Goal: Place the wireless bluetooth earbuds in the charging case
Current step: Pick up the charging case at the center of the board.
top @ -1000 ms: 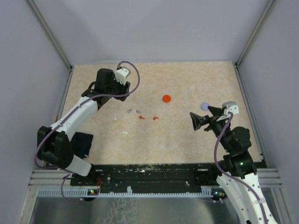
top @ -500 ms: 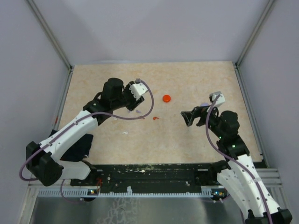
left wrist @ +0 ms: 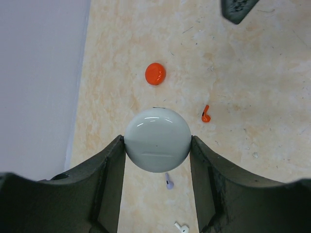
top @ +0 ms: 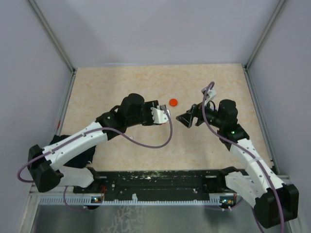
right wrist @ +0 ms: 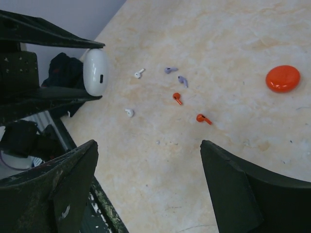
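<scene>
A white round charging case is pinched by its sides in my left gripper, lid closed, above the table's middle. The right wrist view shows this case edge-on. On the table below lie the earbuds: two white, two greyish-purple and two red. My right gripper hangs open and holds nothing, facing the left one. In the left wrist view I see one red earbud, one purple and one white.
A red round disc lies on the table just beyond the two grippers, also in the left wrist view. A black object sits by the left arm's base. Grey walls close in the table.
Both arms have swung in toward the table's middle: the left carried the white case rightward, the right moved left and down. The right jaws have narrowed slightly.
</scene>
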Robot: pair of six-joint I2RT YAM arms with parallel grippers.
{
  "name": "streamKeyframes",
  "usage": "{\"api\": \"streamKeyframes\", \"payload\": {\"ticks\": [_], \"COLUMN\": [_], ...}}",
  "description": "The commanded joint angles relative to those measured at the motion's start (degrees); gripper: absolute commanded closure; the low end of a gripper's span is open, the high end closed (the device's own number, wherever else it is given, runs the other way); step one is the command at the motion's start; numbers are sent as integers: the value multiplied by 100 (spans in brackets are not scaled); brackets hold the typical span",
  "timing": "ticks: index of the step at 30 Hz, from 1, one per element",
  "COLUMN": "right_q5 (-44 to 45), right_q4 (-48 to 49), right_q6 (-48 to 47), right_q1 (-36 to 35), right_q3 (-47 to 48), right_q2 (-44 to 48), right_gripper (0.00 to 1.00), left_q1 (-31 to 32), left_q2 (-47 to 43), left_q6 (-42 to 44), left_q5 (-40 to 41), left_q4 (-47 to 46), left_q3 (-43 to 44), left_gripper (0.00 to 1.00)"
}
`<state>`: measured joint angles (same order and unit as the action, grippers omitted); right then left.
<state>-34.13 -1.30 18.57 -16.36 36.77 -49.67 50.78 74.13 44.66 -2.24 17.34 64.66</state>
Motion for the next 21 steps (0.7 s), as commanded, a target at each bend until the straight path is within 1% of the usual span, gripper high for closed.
{"api": "streamKeyframes", "payload": {"ticks": [1, 5, 8, 12, 21], "right_q5": [-1216, -1832, -2087, -2125, -2186], "right_q4": [666, 982, 1011, 1068, 869], "right_q6": [380, 693, 697, 666, 421], "right_q1": [-34, -111, -250, -460, -747], "right_q3": [562, 777, 908, 1032, 1273], "right_q2": [-435, -850, -1086, -1278, -1679], "right_gripper": [17, 21, 23, 25, 35], "left_q1": [286, 531, 663, 813, 1038], "left_q2": [-136, -86, -44, 12, 82], "left_q6": [657, 826, 854, 870, 884], "left_q5": [259, 432, 483, 533, 582], "left_q4": [111, 111, 160, 226, 282], "left_q3": [-45, -25, 21, 69, 125], "left_gripper": [49, 49, 49, 49, 49]}}
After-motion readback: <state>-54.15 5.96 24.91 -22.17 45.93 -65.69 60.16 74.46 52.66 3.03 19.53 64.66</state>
